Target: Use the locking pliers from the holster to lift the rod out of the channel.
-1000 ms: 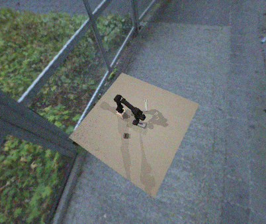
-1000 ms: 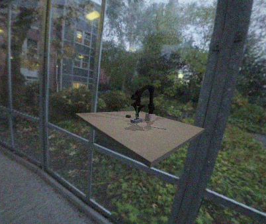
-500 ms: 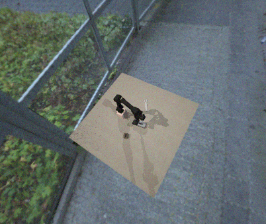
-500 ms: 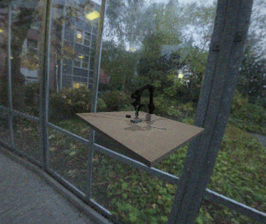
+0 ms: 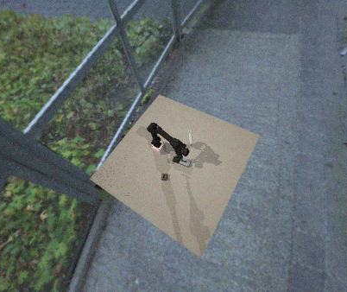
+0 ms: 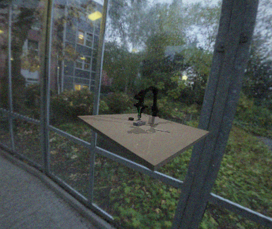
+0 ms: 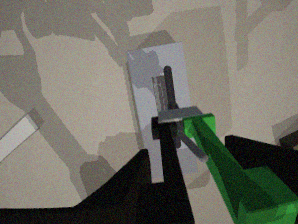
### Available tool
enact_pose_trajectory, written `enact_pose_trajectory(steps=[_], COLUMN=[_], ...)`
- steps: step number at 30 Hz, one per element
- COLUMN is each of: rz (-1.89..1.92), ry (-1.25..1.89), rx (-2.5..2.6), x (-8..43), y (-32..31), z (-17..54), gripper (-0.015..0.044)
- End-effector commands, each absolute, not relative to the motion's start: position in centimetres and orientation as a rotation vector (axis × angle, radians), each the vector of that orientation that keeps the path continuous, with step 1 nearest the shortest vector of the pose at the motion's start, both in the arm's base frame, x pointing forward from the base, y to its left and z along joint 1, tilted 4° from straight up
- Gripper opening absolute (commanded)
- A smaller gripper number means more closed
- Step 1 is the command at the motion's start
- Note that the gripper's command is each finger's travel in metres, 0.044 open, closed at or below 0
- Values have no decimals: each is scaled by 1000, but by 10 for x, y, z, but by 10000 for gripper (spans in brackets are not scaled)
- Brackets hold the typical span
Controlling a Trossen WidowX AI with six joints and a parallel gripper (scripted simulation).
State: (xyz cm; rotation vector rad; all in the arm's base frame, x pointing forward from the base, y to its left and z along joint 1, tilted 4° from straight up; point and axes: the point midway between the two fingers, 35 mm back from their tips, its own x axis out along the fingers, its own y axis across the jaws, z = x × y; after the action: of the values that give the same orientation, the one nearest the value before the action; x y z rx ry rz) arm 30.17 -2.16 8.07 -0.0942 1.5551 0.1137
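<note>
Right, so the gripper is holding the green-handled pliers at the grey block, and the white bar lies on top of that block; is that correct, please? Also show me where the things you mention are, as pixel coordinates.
Not quite: the white bar (image 5: 191,136) (image 7: 17,135) lies on the tabletop, apart from the grey block (image 5: 187,163) (image 6: 139,123) (image 7: 172,55), as the wrist view shows. The gripper (image 5: 180,158) (image 6: 139,106) (image 7: 186,149) is indeed holding the green-handled pliers (image 6: 139,116) (image 7: 220,160) at the block.

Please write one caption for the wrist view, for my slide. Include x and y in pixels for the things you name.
Gripper (image 7: 186,149) holding the green-handled locking pliers (image 7: 212,155) above the pale channel block (image 7: 137,95).
</note>
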Motion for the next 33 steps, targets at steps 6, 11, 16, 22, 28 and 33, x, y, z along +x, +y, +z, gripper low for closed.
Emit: enact_pose_trajectory(steps=[6,11,16,22,28,33], rz=[122,123,124,126,128,129], ry=[1492,1468,1444,1416,1387,1363], rx=[-91,-90,-88,-87,-86,-85], x=[308,310,312,314,317,318], y=[-20,-20,-19,-19,-18,-18], z=[93,97,101,107,112,117], gripper=[107,107,107,107,107,107])
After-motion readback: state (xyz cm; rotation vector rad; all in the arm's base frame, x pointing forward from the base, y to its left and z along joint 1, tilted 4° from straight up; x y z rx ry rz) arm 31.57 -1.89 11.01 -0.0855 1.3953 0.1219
